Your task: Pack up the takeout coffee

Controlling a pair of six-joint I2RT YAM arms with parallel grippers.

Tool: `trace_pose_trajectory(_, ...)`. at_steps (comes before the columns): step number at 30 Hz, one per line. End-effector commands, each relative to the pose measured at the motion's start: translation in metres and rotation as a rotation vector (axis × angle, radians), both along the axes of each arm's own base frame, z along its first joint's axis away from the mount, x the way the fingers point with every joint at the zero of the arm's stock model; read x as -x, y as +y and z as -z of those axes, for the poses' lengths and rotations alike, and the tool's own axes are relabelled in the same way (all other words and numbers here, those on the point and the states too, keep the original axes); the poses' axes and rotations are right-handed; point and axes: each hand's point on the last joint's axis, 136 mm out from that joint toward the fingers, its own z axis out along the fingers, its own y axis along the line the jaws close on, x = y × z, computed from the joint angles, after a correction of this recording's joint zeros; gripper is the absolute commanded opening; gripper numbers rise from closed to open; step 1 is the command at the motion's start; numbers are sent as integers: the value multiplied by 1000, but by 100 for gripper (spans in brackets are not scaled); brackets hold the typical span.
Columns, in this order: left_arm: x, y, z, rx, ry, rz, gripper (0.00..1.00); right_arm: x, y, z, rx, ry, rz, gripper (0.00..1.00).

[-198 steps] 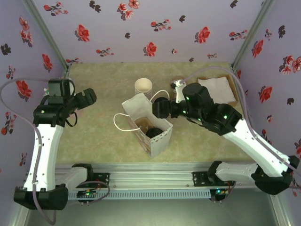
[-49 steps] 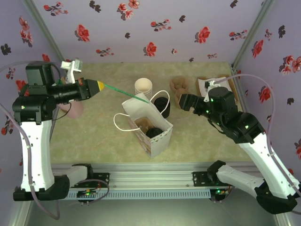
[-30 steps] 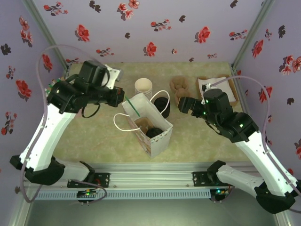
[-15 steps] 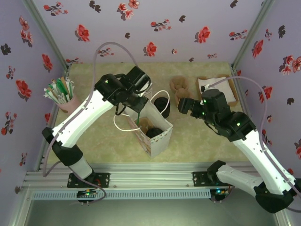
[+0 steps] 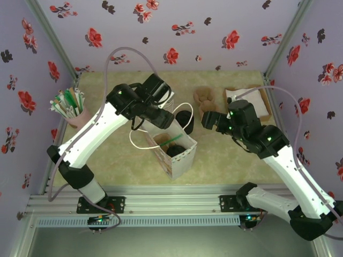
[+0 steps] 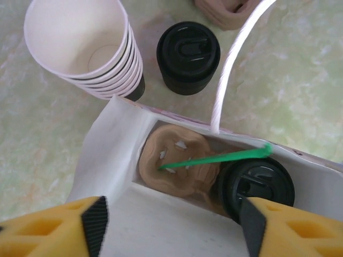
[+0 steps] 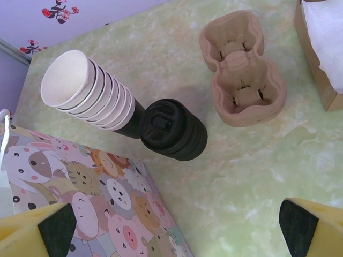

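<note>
Lilac floral-print walls, mottled pale-green tabletop, aluminium front rail

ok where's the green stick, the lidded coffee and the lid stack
green stick (image 6: 214,159): left wrist view, mid-shaft
takeout coffee (image 6: 262,182): left wrist view, black lid
lid stack (image 6: 187,51): left wrist view, top lid

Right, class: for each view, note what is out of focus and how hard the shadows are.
Left wrist: yellow jaws along the bottom blurred, straw and coffee in the bag crisp. Right wrist: jaws in the bottom corners blurred, lids sharp. Top external: even light, only soft shadows.
</note>
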Motion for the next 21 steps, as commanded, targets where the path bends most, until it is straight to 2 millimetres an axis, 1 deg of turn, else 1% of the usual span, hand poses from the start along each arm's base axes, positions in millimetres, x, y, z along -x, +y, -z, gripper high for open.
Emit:
trace_pose_trajectory(1,-3,4,-35,139,-44,-22,82,0,-4,-17,-3,-31,3,99)
trace_pose_trajectory(3,-6,5,-44,201,-53,-31,93,0,-5,-20,3,-34,2,99)
trace_pose_trajectory(5,-8,6,-55,271,-71,-24,99,1,-7,-22,16,-33,6,99)
trace_pose_trajectory(9,-13,12,-75,391,-90,-29,99,1,-11,-25,36,-33,8,99)
trace_pose_trajectory(11,-19,17,-83,453,-103,-41,99,1,-12,-26,46,-26,7,99)
trace_pose_trajectory(14,-31,21,-86,539,-85,-60,99,3,-15,-26,58,-22,14,99)
trace_pose_trajectory(15,-35,23,-84,555,-65,-72,99,3,-17,-28,56,-25,23,99)
trace_pose_trajectory(16,-43,21,-86,579,-69,-78,99,4,-20,-27,59,-23,36,99)
trace_pose_trajectory(18,-56,18,-81,602,-35,-95,99,4,-26,-27,73,-18,69,99)
trace_pose_trajectory(21,-72,11,-75,635,11,-108,99,3,-28,-24,98,-6,70,99)
